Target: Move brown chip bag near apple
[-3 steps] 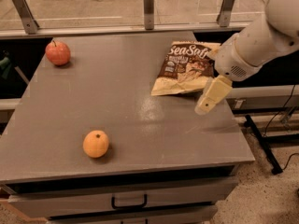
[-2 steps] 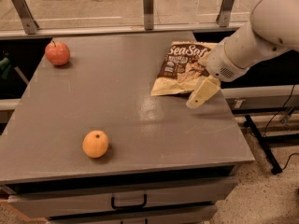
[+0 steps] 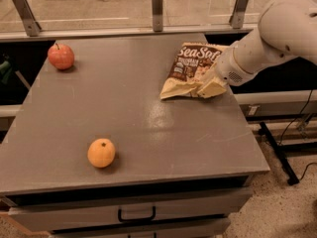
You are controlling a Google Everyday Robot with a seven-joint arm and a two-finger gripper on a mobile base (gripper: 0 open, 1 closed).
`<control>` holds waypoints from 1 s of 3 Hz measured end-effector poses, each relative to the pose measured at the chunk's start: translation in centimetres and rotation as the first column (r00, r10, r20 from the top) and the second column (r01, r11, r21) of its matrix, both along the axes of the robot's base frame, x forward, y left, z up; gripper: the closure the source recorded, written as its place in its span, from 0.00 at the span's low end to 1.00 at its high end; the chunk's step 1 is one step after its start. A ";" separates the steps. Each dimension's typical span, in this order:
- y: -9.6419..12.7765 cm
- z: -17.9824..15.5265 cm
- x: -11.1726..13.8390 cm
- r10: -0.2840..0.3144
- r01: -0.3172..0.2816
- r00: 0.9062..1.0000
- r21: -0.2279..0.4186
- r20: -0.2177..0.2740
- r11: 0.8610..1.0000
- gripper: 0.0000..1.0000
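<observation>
The brown chip bag (image 3: 190, 69) lies on the grey table (image 3: 133, 118) at the back right, dark brown on top with white "Sea Salt" lettering and a tan lower edge. My gripper (image 3: 210, 87) comes in from the right on a white arm and sits at the bag's lower right corner, touching or just over it. The apple (image 3: 61, 56), red-pink with a short stem, sits at the table's back left corner, far from the bag.
An orange fruit (image 3: 101, 152) sits near the table's front left. A glass railing with metal posts (image 3: 157, 9) runs behind the table. A drawer with a black handle (image 3: 136, 215) is under the front edge. Cables lie on the floor at the right.
My gripper has moved left and back, from over the table beside the bag onto the bag's lower right corner. The bag, apple and orange have not moved.
</observation>
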State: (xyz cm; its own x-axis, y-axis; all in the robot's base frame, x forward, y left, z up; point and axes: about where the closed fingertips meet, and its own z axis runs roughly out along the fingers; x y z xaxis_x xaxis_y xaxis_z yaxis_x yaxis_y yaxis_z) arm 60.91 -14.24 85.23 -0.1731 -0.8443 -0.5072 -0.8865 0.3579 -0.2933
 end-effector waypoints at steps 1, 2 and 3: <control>0.3 1.9 -0.4 0.016 -0.017 0.999 0.021 0.046 1.000 0.88; 0.5 5.5 -0.8 0.023 -0.029 0.992 0.046 0.125 0.999 1.00; 0.5 5.7 -0.8 0.024 -0.031 0.991 0.047 0.129 0.998 1.00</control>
